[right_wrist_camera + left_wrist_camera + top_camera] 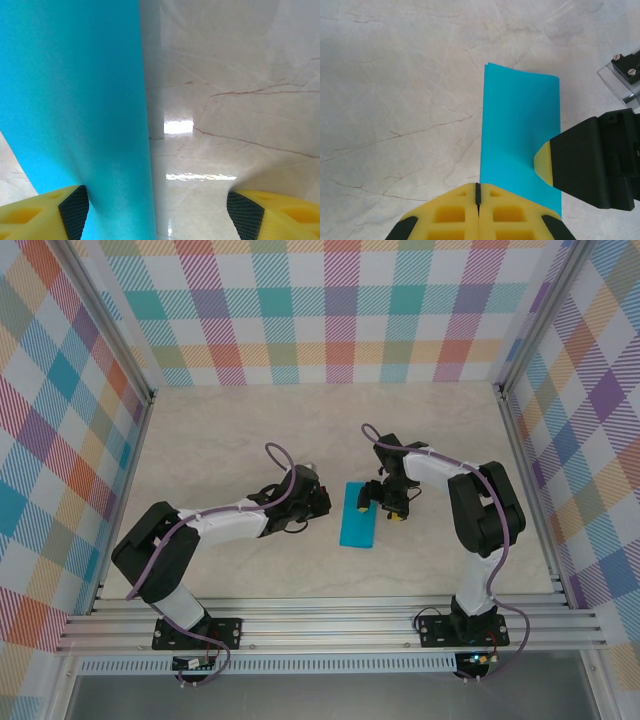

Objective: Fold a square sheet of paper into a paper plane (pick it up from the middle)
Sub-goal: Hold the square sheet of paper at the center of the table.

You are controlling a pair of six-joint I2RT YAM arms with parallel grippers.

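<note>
The left fingers [457, 199] are clenched, their yellow tips pressed together along a thin dark seam with nothing seen between them. In the left wrist view they cover the near left corner of the sheet of paper [520, 130], so whether they touch the paper cannot be told. In the top view they stand just beside its left edge.

The right fingers [290, 215] are released and spread wide. In the right wrist view one sits at each bottom corner, cut off by the frame. The sheet's long edge runs between them, about midway and clear of both dark pads. The left wrist view shows one yellow tip of the right fingers over the paper, inside its right edge; the other cannot be made out.

The teal sheet lies on the pale marbled table [250, 430], near its middle and between the two arms. It forms a narrow rectangle with its long side running away from the bases. Its layers are hard to make out, though the far right corner looks slightly rounded. Close up in the right wrist view it is blurred and cut off at the top and left. Whether that edge lies flat or is lifted cannot be told.
</note>
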